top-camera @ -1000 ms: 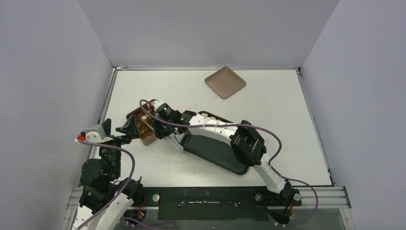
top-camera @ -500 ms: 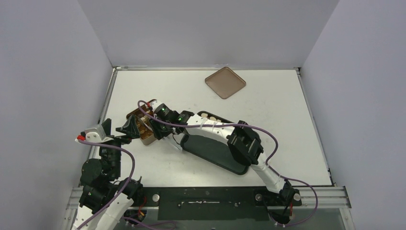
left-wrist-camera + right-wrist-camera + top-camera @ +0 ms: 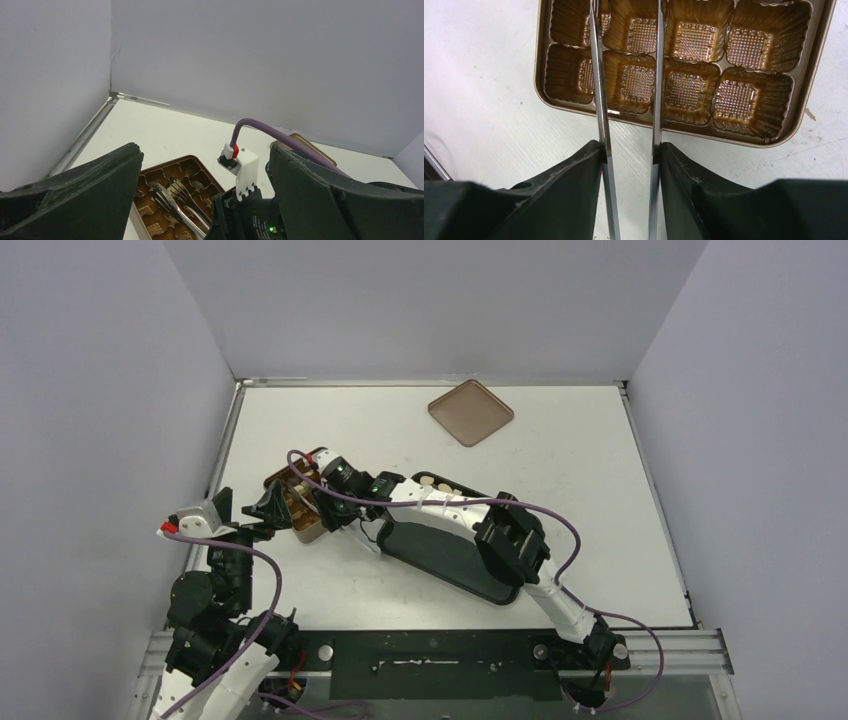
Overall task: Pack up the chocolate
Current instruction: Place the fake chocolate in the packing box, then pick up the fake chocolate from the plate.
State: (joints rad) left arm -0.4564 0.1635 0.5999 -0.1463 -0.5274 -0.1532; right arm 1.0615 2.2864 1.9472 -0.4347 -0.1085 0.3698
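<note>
White bench (image 3: 560, 440), plain grey walls (image 3: 430, 300) on three sides. Left pincer (image 3: 250, 512) gapes wide. Right pincer (image 3: 630, 155) clamps tongs (image 3: 600, 100) over the tin (image 3: 816, 65).

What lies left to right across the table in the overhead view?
Left claw → tin → black tray. The lid sits farther back, within the tray's left-to-right span, so it is left out.
</note>
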